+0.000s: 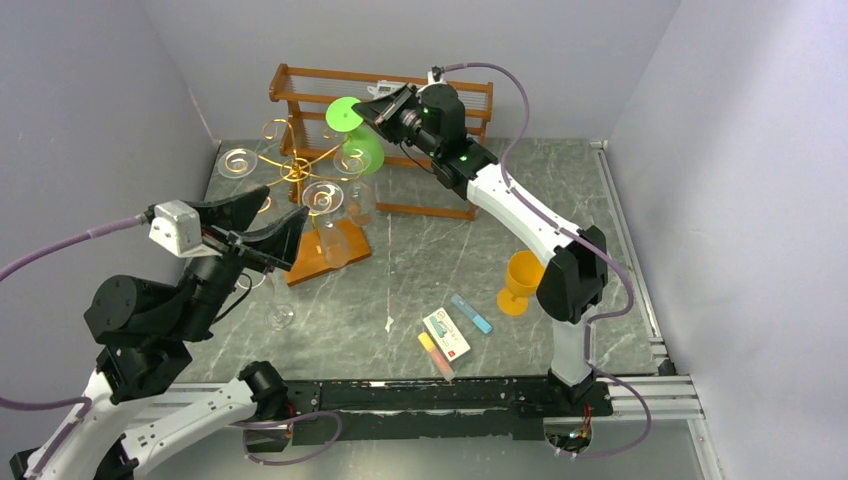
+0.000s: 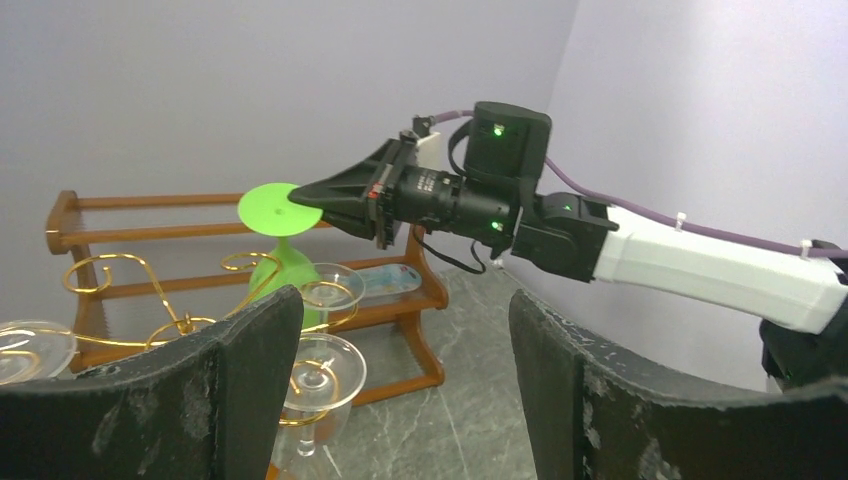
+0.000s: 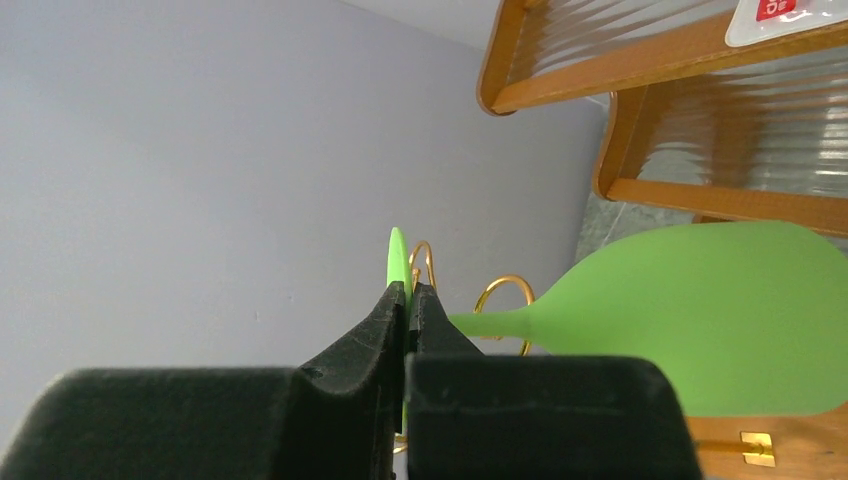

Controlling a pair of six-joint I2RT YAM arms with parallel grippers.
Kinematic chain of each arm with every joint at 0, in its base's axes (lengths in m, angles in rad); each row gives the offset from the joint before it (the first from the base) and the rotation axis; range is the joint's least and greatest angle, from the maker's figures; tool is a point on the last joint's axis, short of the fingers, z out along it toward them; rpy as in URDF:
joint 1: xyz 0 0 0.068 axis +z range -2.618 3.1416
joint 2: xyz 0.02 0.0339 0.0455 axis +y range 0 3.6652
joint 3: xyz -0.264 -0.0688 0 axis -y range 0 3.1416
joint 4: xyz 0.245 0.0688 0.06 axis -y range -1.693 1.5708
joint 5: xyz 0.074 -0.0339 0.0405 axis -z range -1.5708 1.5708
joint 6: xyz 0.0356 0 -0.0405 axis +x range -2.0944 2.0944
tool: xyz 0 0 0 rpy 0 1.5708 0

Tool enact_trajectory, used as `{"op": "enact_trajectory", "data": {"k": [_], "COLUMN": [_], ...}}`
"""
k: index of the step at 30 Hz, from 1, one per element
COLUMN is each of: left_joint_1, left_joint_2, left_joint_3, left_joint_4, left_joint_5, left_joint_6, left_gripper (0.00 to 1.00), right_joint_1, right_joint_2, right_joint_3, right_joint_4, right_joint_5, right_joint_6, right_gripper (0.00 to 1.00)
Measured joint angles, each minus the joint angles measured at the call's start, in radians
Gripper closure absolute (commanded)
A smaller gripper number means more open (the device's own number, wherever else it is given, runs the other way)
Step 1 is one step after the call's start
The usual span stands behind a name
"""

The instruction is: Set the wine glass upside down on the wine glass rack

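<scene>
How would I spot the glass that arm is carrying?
Look to the wooden shelf at the back wall; a gold wire rack stands before it. Beside the rack, the right gripper pinches a wine glass by its foot, bowl hanging down. It alone is bright green; the rack's glasses are clear.

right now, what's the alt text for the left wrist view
The right gripper pinches the foot of a green wine glass, bowl hanging down, by the gold wire wine glass rack holding clear glasses. The open left gripper frames the foreground.
</scene>
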State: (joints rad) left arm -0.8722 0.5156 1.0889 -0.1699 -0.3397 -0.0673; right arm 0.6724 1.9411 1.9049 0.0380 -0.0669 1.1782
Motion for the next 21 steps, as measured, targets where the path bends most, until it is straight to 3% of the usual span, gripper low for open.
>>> {"op": "enact_trajectory", "data": {"k": [21], "left_joint_1": [0.000], "left_joint_2": [0.024], "left_joint_3": [0.013], "left_joint_4": [-0.041], "left_joint_5": [0.033], "left_joint_6": [-0.001], "left_gripper": [0.21], "right_joint_1": [-0.020], "right_joint_2": [0.233], "right_joint_3": [0.275], "right_joint_4": [-0.060], "right_joint_5": [-0.164], "right_joint_6": [0.070], "right_gripper": [1.00]}}
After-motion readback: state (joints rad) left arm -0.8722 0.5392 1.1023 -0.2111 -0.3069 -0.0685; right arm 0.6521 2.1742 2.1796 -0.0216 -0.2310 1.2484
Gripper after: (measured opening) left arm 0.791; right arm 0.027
